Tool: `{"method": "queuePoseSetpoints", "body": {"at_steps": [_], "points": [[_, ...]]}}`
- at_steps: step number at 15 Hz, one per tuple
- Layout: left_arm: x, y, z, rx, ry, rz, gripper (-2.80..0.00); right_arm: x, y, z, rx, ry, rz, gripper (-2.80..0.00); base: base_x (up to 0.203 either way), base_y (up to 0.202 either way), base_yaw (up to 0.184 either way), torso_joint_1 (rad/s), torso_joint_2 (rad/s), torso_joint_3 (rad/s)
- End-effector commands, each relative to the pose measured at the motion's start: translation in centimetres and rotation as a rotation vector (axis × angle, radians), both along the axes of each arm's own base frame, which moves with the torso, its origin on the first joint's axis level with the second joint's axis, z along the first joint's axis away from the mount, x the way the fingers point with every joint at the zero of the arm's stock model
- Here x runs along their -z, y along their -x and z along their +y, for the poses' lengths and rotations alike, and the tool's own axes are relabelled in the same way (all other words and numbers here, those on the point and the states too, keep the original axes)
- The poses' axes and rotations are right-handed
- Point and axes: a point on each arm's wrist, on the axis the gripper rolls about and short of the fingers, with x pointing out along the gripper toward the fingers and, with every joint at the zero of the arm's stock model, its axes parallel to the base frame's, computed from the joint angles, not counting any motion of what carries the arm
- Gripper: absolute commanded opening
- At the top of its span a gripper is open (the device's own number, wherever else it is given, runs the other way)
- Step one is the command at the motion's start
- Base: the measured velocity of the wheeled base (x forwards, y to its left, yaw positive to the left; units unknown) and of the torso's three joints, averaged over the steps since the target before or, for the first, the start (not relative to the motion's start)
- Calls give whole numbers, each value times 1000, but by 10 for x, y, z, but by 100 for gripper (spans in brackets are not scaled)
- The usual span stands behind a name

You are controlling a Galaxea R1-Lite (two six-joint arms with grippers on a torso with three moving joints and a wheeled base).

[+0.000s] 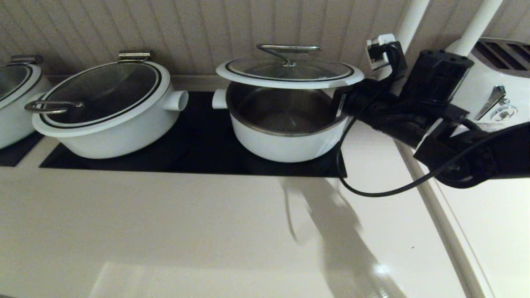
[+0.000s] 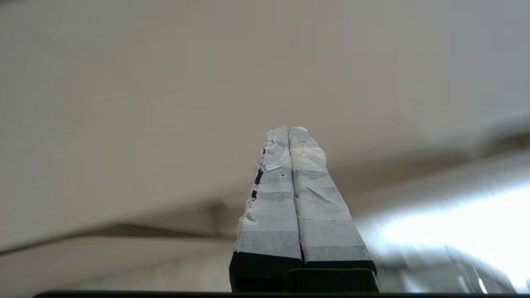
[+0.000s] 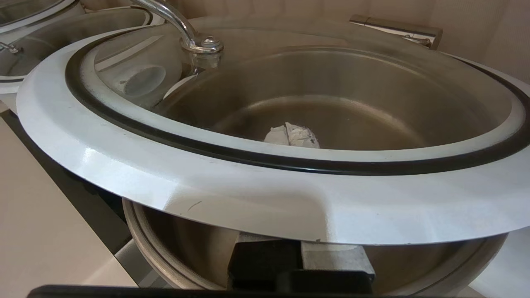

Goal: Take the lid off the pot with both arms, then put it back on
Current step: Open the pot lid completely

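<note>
The lid (image 1: 290,72), glass with a broad white rim and a steel bar handle, hangs level a little above the pot (image 1: 285,145), whose steel bowl stands open. In the right wrist view the lid (image 3: 207,182) lies across my right gripper (image 3: 292,135). The fingers are pressed together under the lid's right rim and their tips show through the glass, above the pot's bowl (image 3: 331,116). My right arm (image 1: 414,116) reaches in from the right and hides the pot's right stub. My left gripper (image 2: 288,129) is shut and empty, facing a plain pale surface; it is out of the head view.
A like white pot with its lid on (image 1: 107,111) stands to the left on the black cooktop (image 1: 198,153), and a third pot (image 1: 12,99) stands at the far left. A white appliance (image 1: 497,82) stands at the right. A loose cable (image 1: 372,190) hangs over the pale counter (image 1: 207,231).
</note>
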Motion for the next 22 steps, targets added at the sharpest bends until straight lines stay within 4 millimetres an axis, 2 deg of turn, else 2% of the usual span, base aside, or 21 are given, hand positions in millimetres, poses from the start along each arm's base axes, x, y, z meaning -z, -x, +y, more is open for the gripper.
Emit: {"method": "queuePoseSetpoints", "body": {"at_steps": [1, 3, 6, 11, 14, 16, 22], "points": [[7, 3, 0, 48, -24, 57, -280, -3, 2, -1, -1, -4, -11, -280, 0, 0, 0, 0, 0, 0], [9, 3, 0, 50, -14, 75, -280, -3, 2, -1, -1, -4, -11, -280, 0, 0, 0, 0, 0, 0], [9, 3, 0, 10, 112, 105, -280, -3, 2, -2, 2, -6, -10, -280, 0, 0, 0, 0, 0, 0], [9, 3, 0, -13, 129, 108, -280, -10, 0, -2, 3, -12, -24, -280, 0, 0, 0, 0, 0, 0], [9, 3, 0, -74, 132, 103, -280, -13, 0, -2, 3, -15, -29, -280, 0, 0, 0, 0, 0, 0], [9, 3, 0, -181, 138, 91, -280, -14, 0, -2, 3, -16, -30, -280, 0, 0, 0, 0, 0, 0], [12, 24, 0, -206, 174, -180, -280, -20, 1, -3, 3, -26, -48, -280, 0, 0, 0, 0, 0, 0]]}}
